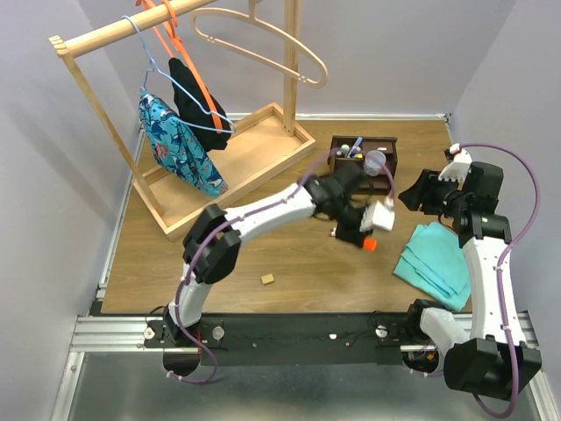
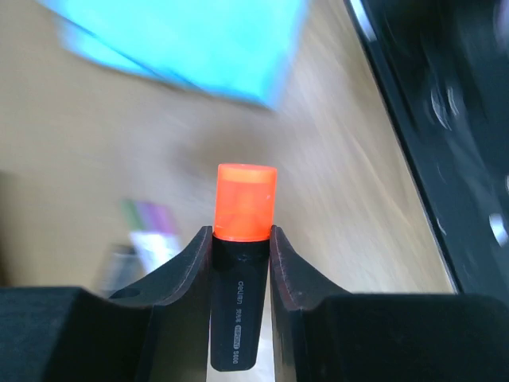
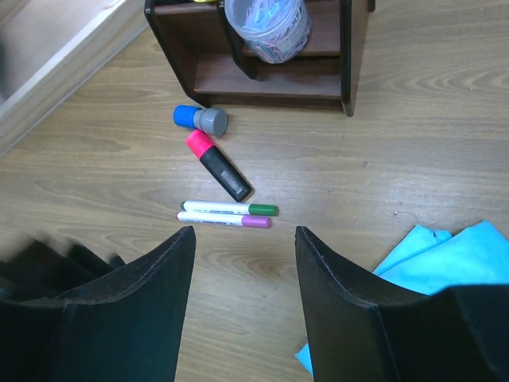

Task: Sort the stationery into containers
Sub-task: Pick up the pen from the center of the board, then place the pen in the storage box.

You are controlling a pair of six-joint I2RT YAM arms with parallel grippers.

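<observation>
**At mid-table, an orange highlighter sat pinched in the left arm's fingers**

Between the dark wooden organizer (image 1: pixel 364 151) at the far edge and the teal cloth (image 1: pixel 438 254) by the right wall lay a strip of bare wood, and the left gripper (image 1: pixel 358 231) occupied it. Its fingers (image 2: pixel 184 270) pressed both sides of the orange highlighter (image 2: pixel 245 199), narrowed to the barrel's width. The pen's long axis ran along the fingers, its orange cap jutting past the tips toward the cloth and the near right. It was off the table. The left arm stretched low from its base diagonally across the table, wrist angled down.

The right gripper (image 3: pixel 245 231) hung partly open and held nothing, its arm raised at the right edge and looking down. Below it lay a pink highlighter (image 3: pixel 219 167) slanting toward the organizer, with a green-capped marker (image 3: pixel 231 208) and a purple-capped marker (image 3: pixel 227 219) lying parallel, side by side, caps to the right. A grey tube with a blue cap lay against the organizer's front.
</observation>
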